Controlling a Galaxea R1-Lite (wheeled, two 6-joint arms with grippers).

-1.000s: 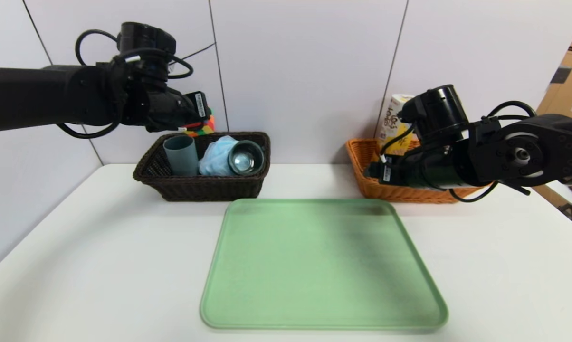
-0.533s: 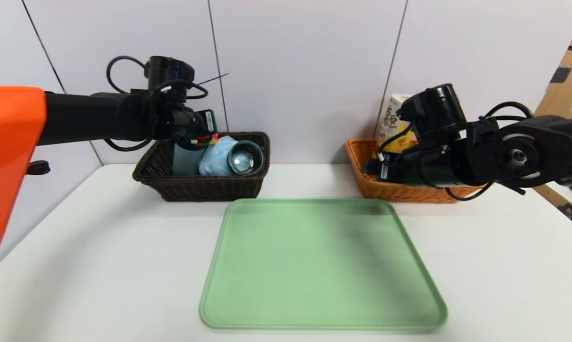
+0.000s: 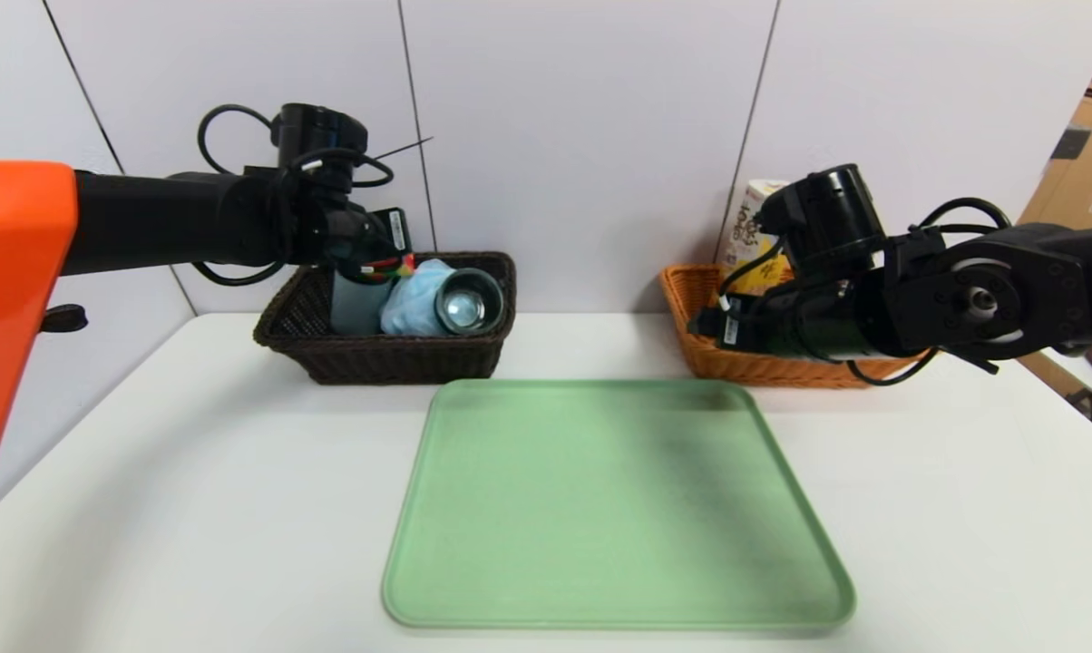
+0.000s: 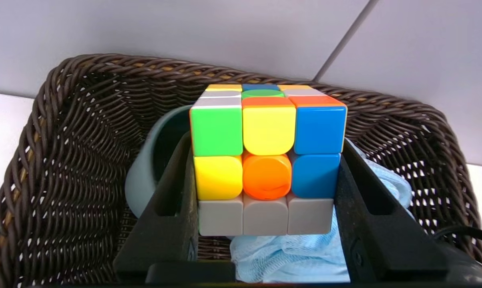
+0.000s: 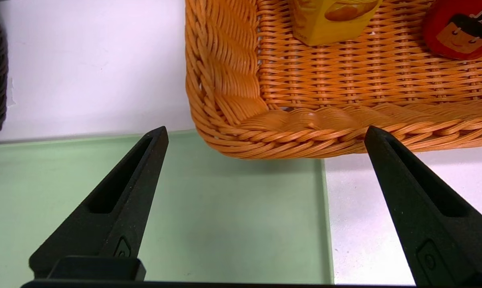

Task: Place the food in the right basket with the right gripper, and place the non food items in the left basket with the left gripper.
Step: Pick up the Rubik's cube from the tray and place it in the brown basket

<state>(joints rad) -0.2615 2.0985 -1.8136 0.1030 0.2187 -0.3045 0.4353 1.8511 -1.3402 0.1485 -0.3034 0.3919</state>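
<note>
Your head view looks down across the green tray (image 3: 614, 503) toward both baskets; each wrist camera sits close above 1 basket, dark brown basket (image 4: 65, 168) or orange basket (image 5: 345, 100).

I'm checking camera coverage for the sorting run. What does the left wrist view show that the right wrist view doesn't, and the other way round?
Only the left wrist view: the left tool shut on the puzzle cube over the dark basket's inside, with the cup and sponge beneath.
Only the right wrist view: the right tool, open and empty, near the orange basket, the yellow carton and red can inside it, and the green tray.
Both: the white table, and the dark basket, just an edge sliver in the right wrist view.
</note>
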